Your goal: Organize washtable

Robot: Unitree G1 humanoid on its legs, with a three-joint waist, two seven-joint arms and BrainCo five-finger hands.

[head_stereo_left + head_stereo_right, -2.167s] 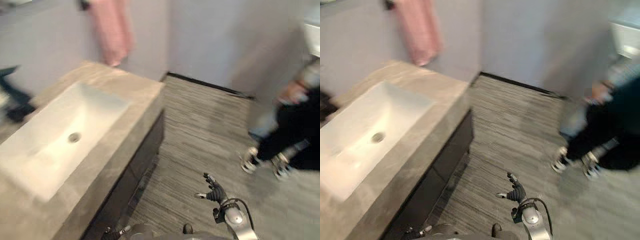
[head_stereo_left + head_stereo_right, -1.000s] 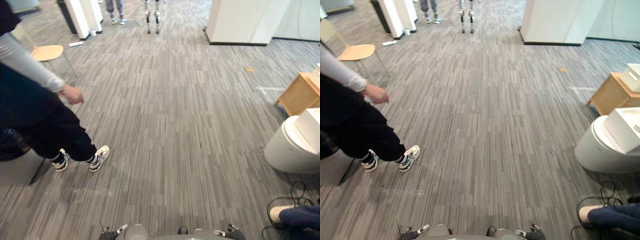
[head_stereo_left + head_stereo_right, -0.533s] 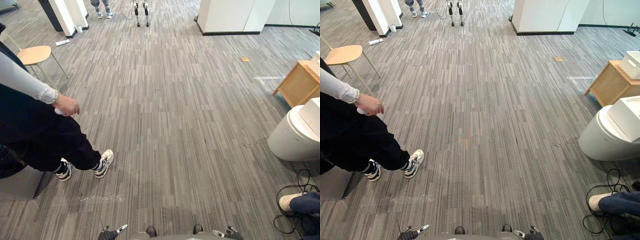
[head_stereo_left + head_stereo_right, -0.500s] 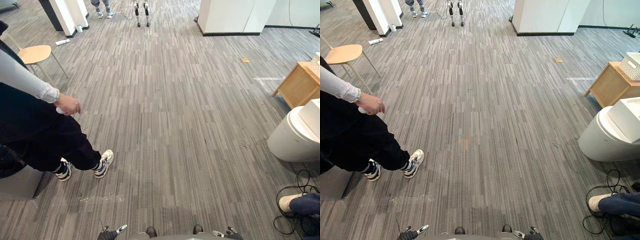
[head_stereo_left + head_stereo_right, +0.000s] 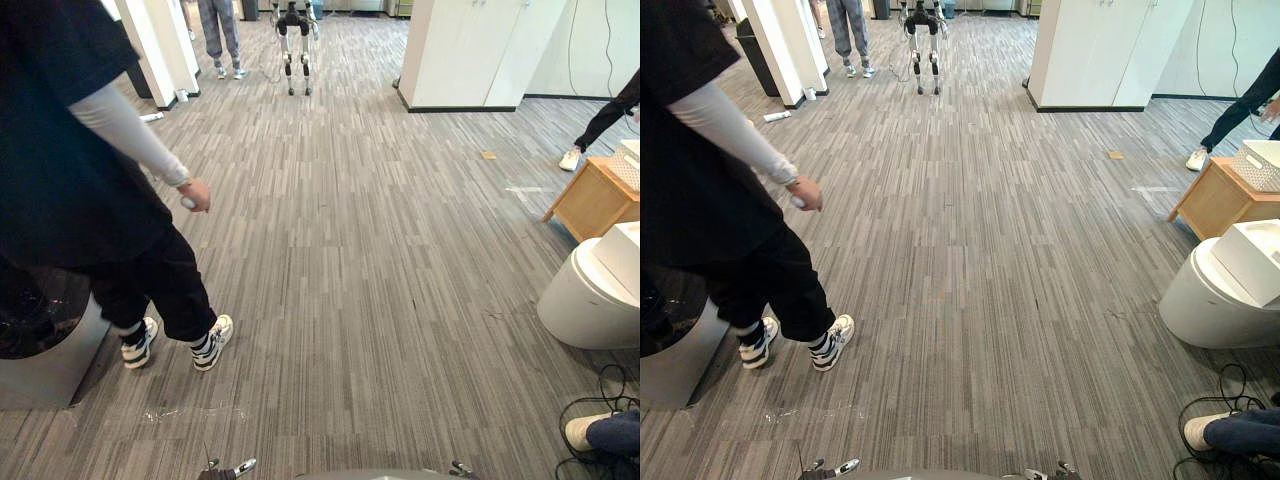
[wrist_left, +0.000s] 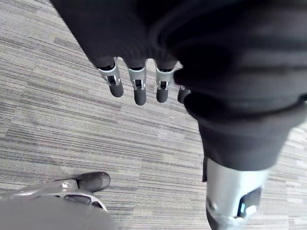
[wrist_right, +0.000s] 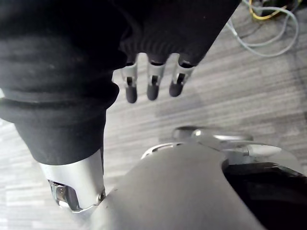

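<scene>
Washtable: we cannot tell where it stands from here, since we face open floor (image 5: 380,280). Our left robot hand (image 6: 139,86) and right robot hand (image 7: 152,84) hang with fingers straight, holding nothing. We judge the risk to be a turn or step that bumps the person (image 5: 80,180) close on our left, or the white toilet (image 5: 590,300) on our right. The floor is grey and striped, running to white columns (image 5: 470,50)

The view has swung from the sink bench to open floor (image 5: 380,250) and tilted up. The person (image 5: 80,180) at the frame's left now looms larger, perhaps a step forward.
</scene>
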